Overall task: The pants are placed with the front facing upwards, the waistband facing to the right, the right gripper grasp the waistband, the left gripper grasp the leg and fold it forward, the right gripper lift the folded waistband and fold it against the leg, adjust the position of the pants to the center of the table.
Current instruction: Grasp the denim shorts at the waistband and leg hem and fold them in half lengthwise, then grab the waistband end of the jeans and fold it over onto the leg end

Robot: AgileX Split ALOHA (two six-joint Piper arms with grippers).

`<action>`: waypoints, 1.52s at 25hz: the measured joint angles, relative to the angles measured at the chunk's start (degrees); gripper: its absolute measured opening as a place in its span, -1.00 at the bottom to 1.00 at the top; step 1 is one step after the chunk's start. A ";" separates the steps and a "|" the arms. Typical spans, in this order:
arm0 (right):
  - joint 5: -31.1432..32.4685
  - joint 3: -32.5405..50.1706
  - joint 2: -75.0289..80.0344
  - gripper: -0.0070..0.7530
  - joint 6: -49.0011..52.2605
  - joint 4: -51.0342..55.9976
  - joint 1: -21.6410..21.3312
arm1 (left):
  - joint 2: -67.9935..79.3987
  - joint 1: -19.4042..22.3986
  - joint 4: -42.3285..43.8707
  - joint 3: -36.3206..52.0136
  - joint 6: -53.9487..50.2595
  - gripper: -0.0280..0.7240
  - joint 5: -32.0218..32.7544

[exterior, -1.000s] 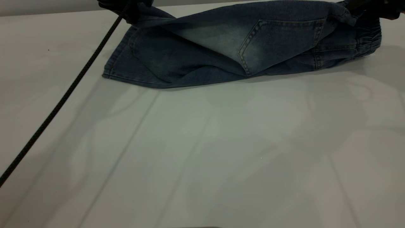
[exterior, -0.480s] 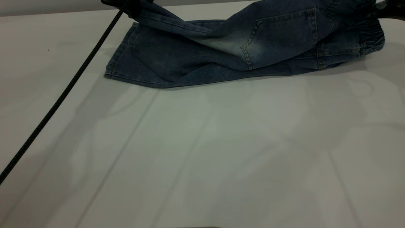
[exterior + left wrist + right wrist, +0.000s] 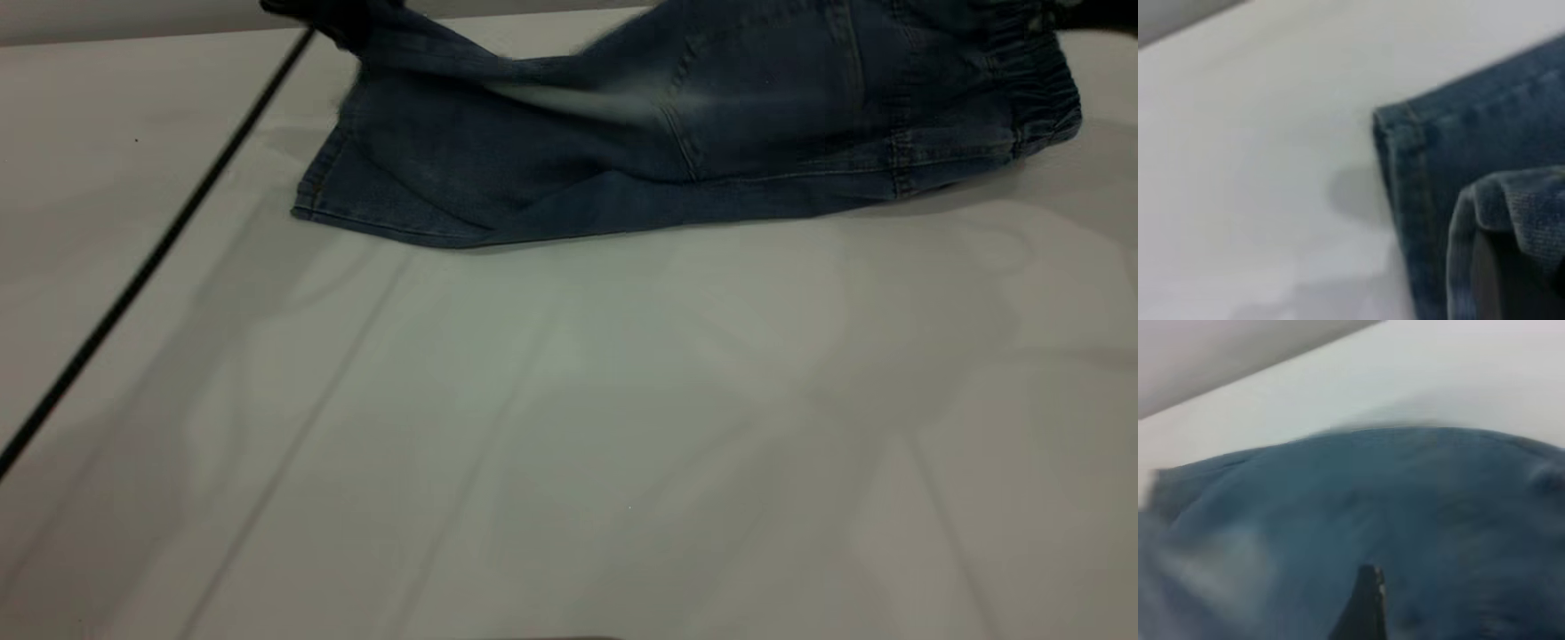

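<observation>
White worktop (image 3: 569, 427) fills the near field, bare up to the pants (image 3: 569, 178), which lie at its far edge. Their long axis runs left to right, leg hem (image 3: 373, 227) to the left, waistband (image 3: 1040, 107) to the right. A black cable (image 3: 142, 276) slants across the left side. Farther back, the left claw (image 3: 324, 13) is clamped on the lifted upper leg. At the far right corner the right claw (image 3: 1093, 13) meets the raised waistband; whether it grips I cannot tell.
</observation>
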 joint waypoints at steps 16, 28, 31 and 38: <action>10.00 0.00 -3.06 0.64 9.79 -11.47 0.00 | 0.29 1.66 0.00 -0.14 0.22 -0.04 -0.11; 6.80 0.00 -2.79 0.62 28.43 -22.09 0.00 | -1.63 -0.16 -1.24 -9.94 0.10 0.58 26.25; 2.69 0.00 -1.26 0.62 30.53 -22.15 0.00 | -1.63 -0.61 -1.24 -11.21 1.09 0.58 31.78; -2.42 -1.66 6.39 0.62 32.10 -21.41 -0.20 | -1.63 -2.12 -1.88 -11.63 2.68 0.58 34.34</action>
